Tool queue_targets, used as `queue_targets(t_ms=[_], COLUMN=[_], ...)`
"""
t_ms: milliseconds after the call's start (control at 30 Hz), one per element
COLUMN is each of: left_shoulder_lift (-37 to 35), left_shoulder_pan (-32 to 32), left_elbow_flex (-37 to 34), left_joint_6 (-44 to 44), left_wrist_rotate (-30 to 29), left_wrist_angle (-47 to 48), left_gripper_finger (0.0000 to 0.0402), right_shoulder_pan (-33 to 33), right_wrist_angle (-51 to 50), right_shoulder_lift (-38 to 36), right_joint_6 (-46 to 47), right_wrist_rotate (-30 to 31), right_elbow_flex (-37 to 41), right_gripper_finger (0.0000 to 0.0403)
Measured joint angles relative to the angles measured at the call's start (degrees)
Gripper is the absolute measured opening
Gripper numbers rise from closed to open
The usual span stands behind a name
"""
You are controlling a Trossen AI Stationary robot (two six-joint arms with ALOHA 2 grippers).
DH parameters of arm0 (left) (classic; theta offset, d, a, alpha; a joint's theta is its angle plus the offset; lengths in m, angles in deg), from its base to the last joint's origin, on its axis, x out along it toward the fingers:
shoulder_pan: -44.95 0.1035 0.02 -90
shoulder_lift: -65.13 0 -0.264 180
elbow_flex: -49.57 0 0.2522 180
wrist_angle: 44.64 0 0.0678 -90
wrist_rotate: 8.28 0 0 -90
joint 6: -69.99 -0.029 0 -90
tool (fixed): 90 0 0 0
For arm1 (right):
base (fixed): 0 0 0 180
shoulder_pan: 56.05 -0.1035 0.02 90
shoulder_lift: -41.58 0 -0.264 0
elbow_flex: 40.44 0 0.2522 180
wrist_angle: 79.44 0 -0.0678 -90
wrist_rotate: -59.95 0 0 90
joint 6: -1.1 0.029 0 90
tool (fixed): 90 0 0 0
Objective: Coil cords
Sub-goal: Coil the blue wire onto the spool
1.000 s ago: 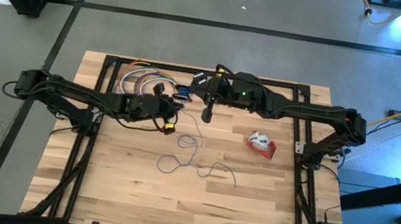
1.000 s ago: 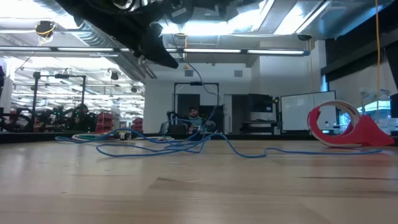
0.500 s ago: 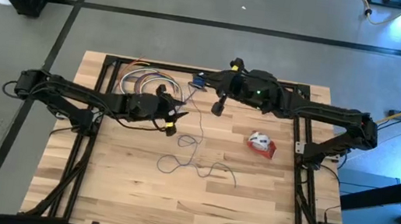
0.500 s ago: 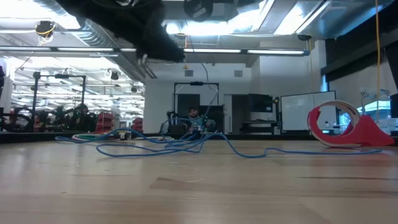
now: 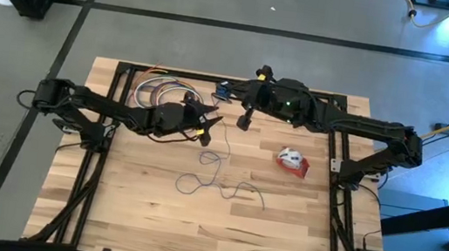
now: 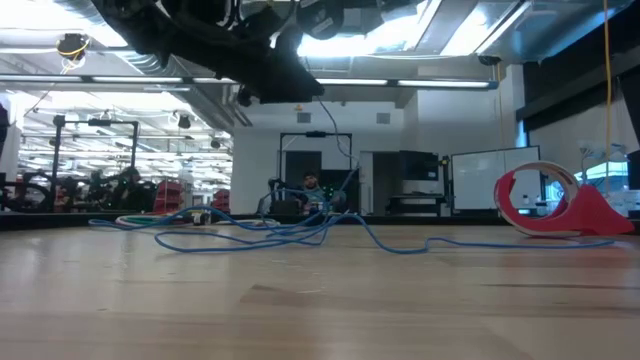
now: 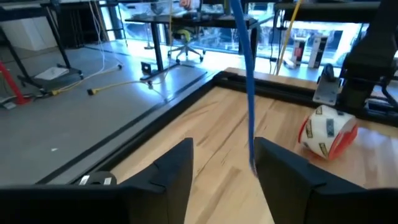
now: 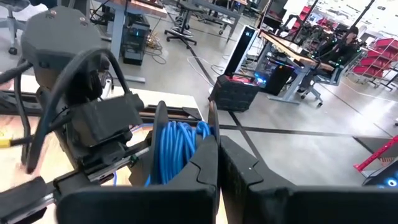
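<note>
Running in loose, springy loops across the middle of the pale wooden table, the thin blue cord rises from its slack tangle toward the far edge, where the right gripper has its jaws closed on a neat hank of coiled blue turns. The left gripper hovers just beside the rising strand with its fingers apart, the cord hanging between them ungripped. Winding looks partly done, and the next move likely calls for the left jaws to close on the slack and feed another turn. Well apart sits a glossy red-and-white tape dispenser, rounded and hard
</note>
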Motion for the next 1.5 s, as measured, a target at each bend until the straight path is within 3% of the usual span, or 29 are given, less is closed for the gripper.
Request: queue_targets(t_ms=[133,367,800,1100,1267,1500], left_shoulder_lift=[0.00,0.00,3.43,5.07,5.09,4.99], left_shoulder_pan=[-0.04,-1.34,-0.78,-1.71,-4.20,-6.32], left_elbow_flex=[0.00,0.00,0.02,0.17,0.53,2.82], left_joint_6=[-1.06,-4.84,-5.22,-4.04,-6.19,-9.99], left_wrist_rotate=[0.00,0.46,0.56,1.69,2.10,2.19], left_wrist_angle=[0.09,0.12,-4.16,-11.12,-16.23,-16.01], left_gripper_finger=[0.0123,0.0009,0.0003,0.0002,0.0004,0.0003], right_shoulder_pan=[0.00,0.00,0.00,0.07,0.04,0.04], right_wrist_angle=[0.03,0.10,6.38,17.90,20.68,20.41], right_shoulder_lift=[0.00,0.00,0.11,0.73,2.26,4.90], right_joint_6=[0.00,0.85,10.43,11.69,11.45,8.12], right_wrist_rotate=[-0.02,0.01,-5.67,-3.13,-1.49,-1.51], right_elbow_flex=[0.00,0.00,3.44,7.47,7.67,7.67], right_gripper_finger=[0.0005,0.0005,0.0005,0.0005,0.0005,0.0005])
